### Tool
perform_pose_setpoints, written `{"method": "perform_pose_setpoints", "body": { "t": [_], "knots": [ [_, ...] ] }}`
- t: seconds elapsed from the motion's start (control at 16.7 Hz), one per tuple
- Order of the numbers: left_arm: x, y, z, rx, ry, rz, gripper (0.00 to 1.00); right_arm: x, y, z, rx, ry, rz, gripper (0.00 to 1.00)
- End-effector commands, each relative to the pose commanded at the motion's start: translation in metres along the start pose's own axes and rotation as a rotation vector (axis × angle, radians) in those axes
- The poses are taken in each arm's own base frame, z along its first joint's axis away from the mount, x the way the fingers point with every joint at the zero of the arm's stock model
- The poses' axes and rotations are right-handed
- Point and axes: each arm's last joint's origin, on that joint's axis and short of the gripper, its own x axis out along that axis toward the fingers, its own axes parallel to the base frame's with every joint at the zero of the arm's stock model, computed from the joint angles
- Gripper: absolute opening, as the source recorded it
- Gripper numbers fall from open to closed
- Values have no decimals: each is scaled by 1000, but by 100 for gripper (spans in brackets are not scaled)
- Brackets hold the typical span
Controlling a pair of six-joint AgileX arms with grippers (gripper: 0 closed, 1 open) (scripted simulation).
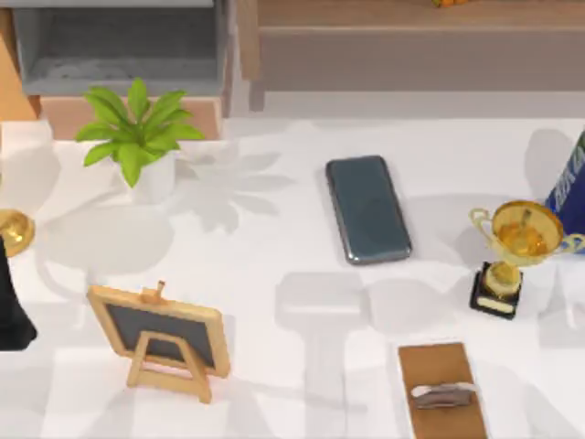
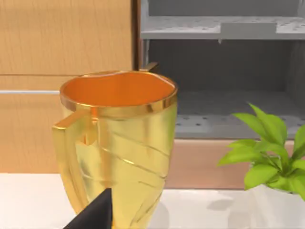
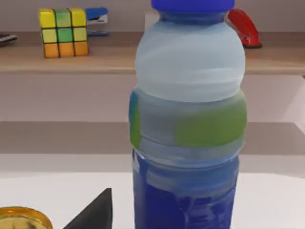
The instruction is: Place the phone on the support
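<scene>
The phone [image 1: 367, 208], a dark blue-grey slab with a silvery rim, lies flat on the white table, right of centre. The support [image 1: 442, 391], a small brown wooden stand with a silvery ledge, stands at the front right, apart from the phone. My left arm [image 1: 13, 306] sits parked at the table's left edge, far from both. A black part of my left gripper [image 2: 95, 213] shows in the left wrist view, close to a golden cup [image 2: 116, 143]. In the right wrist view, a black part of my right gripper [image 3: 94, 212] sits beside a blue-capped bottle [image 3: 188, 124].
A potted plant [image 1: 137, 133] stands at the back left and a small chalkboard easel [image 1: 163, 337] at the front left. A golden trophy [image 1: 519, 240] on a black base stands right of the phone, the bottle [image 1: 571, 183] behind it. Shelves line the back.
</scene>
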Motion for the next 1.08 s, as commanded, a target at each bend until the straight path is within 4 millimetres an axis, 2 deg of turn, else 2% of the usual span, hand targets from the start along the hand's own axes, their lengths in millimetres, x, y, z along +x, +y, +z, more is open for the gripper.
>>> {"method": "perform_pose_setpoints", "body": {
  "t": [0.24,0.42,0.6,0.78,0.9,1.08],
  "knots": [
    [0,0,0,0,0,0,100,0,2,5,0,17,28,100],
    [0,0,0,0,0,0,100,1,11,29,4,91,128,100],
    [0,0,0,0,0,0,100,9,24,69,16,210,250,100],
    [0,0,0,0,0,0,100,26,41,119,37,349,360,100],
    [0,0,0,0,0,0,100,45,57,152,52,448,419,100],
    [0,0,0,0,0,0,100,84,87,198,71,583,482,100]
  ]
}}
